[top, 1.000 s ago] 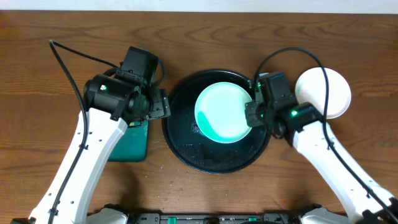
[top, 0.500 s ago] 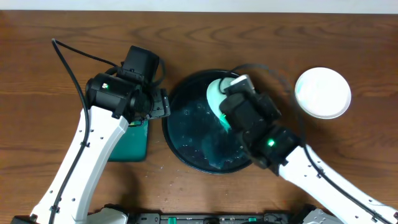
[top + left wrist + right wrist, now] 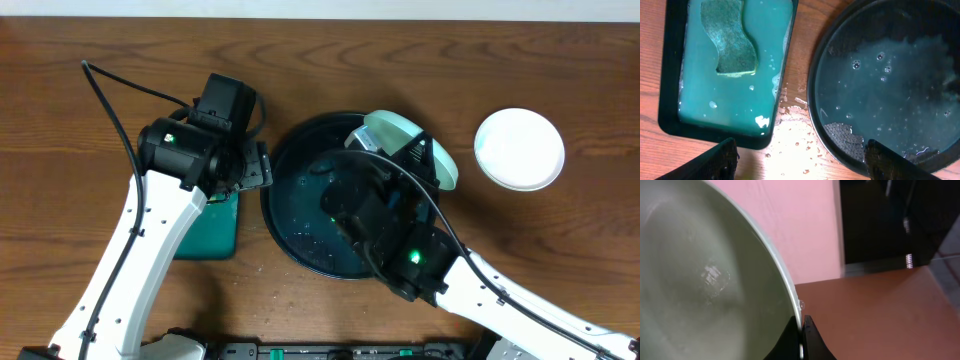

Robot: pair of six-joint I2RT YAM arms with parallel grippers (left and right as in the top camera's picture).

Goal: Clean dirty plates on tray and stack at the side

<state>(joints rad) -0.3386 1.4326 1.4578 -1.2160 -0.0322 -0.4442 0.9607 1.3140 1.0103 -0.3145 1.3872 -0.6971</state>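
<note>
Two plates show up for us here. Closest to the robot's side, the right gripper (image 3: 802, 330) is pinched tight on the rim of the mint-green plate (image 3: 392, 130). In the wrist view the fingers bite right on the edge and the pale inside of the plate fills the left part of the picture. From overhead we see that plate tipped at an angle above the far right part of the black tray (image 3: 290, 190), with the right arm reaching across the tray under it. The tray itself is wet, with droplets and a soapy film, and nothing lies flat on the part we can see.

Off to the left, the left gripper (image 3: 800, 150) hangs with its jaws spread wide and nothing between them, over the gap between the black tray and the green tray (image 3: 670, 75). That one holds sudsy water and a green sponge (image 3: 730, 37).

Farthest out on the right, a white plate (image 3: 518, 149) sits flat on the wooden table (image 3: 500, 60), well apart from the black tray.
</note>
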